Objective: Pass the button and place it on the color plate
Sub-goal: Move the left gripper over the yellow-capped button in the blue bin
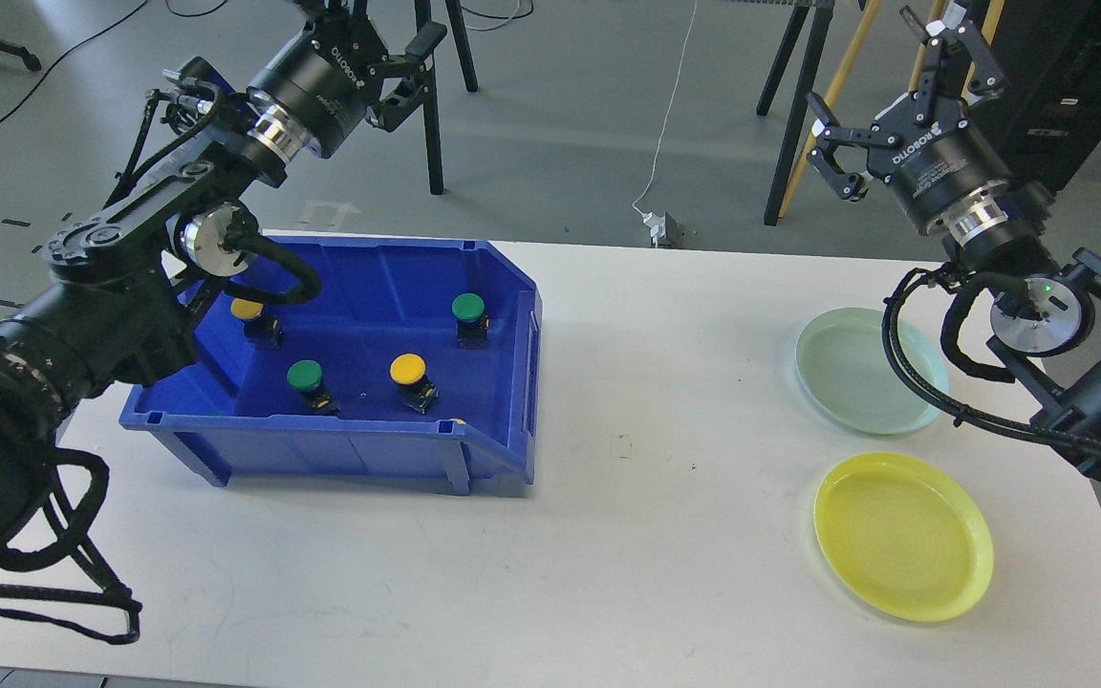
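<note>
Several buttons lie in the blue bin (503, 287) on the left of the table: a green button (467, 308) at the back right, a green button (304, 376) and a yellow button (408, 368) in front, and a yellow button (247, 311) partly behind my left arm. On the right sit a pale green plate (866, 371) and, nearer to me, a yellow plate (902, 535), both empty. My left gripper (380, 24) hangs high beyond the bin's back edge, open and holding nothing. Above and behind the pale green plate, my right gripper (883, 100) stands wide open and empty.
The white table (646, 497) carries only the bin and the two plates. Behind the table's far edge stand stand legs (431, 115) and a white cable with a plug (662, 227) on the floor. My right arm's cables (904, 363) hang over the pale green plate.
</note>
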You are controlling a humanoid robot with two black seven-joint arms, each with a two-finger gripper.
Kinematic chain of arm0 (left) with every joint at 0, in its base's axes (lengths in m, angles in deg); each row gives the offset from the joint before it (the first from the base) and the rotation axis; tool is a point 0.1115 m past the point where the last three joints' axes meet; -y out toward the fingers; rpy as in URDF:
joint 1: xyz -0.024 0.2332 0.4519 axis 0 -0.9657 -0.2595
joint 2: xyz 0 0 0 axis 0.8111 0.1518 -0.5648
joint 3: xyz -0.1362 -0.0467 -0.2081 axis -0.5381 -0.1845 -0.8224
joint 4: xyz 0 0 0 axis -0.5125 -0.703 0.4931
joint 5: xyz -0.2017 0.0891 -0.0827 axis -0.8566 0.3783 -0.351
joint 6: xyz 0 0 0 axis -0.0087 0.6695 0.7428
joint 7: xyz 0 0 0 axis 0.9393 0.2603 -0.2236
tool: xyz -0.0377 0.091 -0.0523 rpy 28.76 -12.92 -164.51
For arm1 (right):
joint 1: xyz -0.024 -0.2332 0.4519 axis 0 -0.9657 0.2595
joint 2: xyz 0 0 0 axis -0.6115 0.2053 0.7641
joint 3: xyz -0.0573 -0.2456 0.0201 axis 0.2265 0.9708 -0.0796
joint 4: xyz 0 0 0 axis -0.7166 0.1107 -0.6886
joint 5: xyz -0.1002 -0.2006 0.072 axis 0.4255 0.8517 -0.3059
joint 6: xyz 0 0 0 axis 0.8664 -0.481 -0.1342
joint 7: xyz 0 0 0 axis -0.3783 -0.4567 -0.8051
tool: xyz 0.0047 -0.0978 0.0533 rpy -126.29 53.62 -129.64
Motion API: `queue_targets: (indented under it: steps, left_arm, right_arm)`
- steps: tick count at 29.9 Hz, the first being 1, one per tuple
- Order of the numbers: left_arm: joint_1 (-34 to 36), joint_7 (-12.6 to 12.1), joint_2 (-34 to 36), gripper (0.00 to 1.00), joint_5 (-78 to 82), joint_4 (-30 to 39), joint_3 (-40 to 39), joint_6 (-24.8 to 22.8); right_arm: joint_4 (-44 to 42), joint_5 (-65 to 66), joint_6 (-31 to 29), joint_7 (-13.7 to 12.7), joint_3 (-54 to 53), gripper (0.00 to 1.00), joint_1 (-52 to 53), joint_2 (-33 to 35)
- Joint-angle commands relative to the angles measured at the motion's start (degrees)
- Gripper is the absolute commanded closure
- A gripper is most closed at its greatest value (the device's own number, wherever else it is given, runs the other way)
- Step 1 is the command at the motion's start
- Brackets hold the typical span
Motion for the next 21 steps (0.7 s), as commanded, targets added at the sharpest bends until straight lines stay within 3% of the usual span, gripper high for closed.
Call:
queue_targets:
  steps: [1,7,11,16,21]
  left_arm:
    - [0.1,0.0,0.2,0.00,-0.6,0.3,-0.3,0.0]
    - [0.4,0.0,1.6,0.00,-0.9,-0.2,-0.9,0.0]
    - [-2.0,0.0,-0.5,0.00,-2.3,0.4,-5.6,0.0]
    - [-5.4,0.0,0.4,0.00,-1.6,12.8,-8.2,0.0]
    - [-0.1,0.0,9.7,0.00,11.2,25.2,-3.7,0.0]
  right_arm:
    - [-0.4,0.0,0.0,0.0,-0.1,0.01,-0.5,-0.4]
    - [-0.5,0.0,0.0,0.0,-0.9,0.01,0.3,-0.5]
    - [-0.5,0.0,0.0,0.0,-0.9,0.01,0.4,-0.4]
    - [-0.9,0.0,0.0,0.1,-2.2,0.01,0.2,0.4]
    - [-2.7,0.0,0.0,0.2,-5.4,0.01,-0.5,1.6]
